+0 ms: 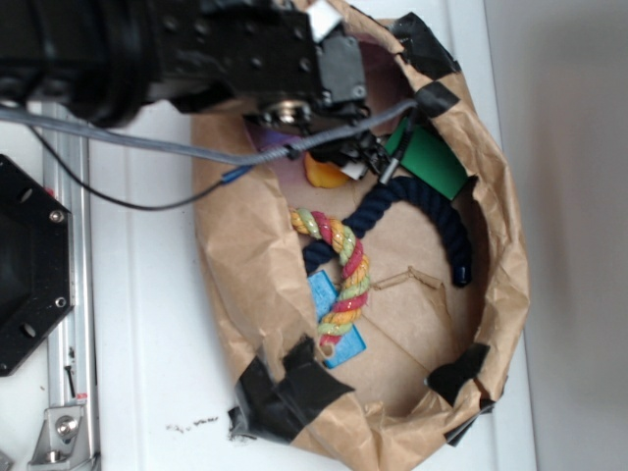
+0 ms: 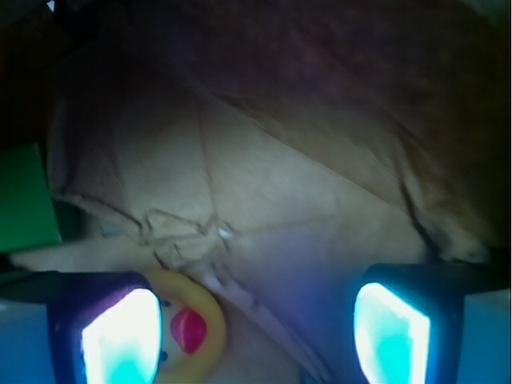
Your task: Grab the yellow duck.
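Observation:
The yellow duck [image 1: 324, 175] lies on the brown paper floor near the back of the paper tray, partly hidden under my gripper [image 1: 359, 157]. In the wrist view the duck [image 2: 192, 328], its red beak facing the camera, rests right against the inner side of the left finger [image 2: 120, 336]. A wide gap separates it from the right finger [image 2: 392, 332]. My gripper [image 2: 256, 328] is open and low over the floor, and the duck sits between the jaws on the left side.
The tray is a crumpled brown paper wall [image 1: 505, 294] patched with black tape. Inside lie a green block [image 1: 429, 162], a dark blue rope [image 1: 437, 211], a yellow-red-green braided rope [image 1: 343, 275] and a light blue block [image 1: 334, 319]. A metal rail [image 1: 69, 294] runs along the left.

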You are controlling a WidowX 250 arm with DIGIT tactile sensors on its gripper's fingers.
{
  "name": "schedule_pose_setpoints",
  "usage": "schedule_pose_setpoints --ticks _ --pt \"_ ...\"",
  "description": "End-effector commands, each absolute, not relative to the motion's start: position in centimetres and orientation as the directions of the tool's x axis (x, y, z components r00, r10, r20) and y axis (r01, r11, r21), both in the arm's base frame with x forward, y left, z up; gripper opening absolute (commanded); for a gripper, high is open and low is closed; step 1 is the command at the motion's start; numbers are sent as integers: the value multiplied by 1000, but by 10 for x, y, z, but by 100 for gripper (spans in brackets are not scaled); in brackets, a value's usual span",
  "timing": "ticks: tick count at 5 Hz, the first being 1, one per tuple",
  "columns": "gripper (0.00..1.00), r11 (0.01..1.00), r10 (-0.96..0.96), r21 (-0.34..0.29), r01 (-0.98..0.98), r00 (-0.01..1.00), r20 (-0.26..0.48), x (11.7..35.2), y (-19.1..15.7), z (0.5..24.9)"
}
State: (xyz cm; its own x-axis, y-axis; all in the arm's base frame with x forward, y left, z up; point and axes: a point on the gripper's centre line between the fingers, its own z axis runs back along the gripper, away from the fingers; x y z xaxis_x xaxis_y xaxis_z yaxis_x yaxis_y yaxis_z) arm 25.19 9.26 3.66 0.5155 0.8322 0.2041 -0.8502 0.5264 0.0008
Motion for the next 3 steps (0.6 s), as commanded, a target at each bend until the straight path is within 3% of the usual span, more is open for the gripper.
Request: schedule_pose_setpoints --ticks 1,2,3 --pt "100 615 782 -49 -787 600 171 250 75 33" --pt "100 623 778 -74 -779 608 156 251 68 42" --pt "88 621 781 -79 -780 606 155 249 65 43"
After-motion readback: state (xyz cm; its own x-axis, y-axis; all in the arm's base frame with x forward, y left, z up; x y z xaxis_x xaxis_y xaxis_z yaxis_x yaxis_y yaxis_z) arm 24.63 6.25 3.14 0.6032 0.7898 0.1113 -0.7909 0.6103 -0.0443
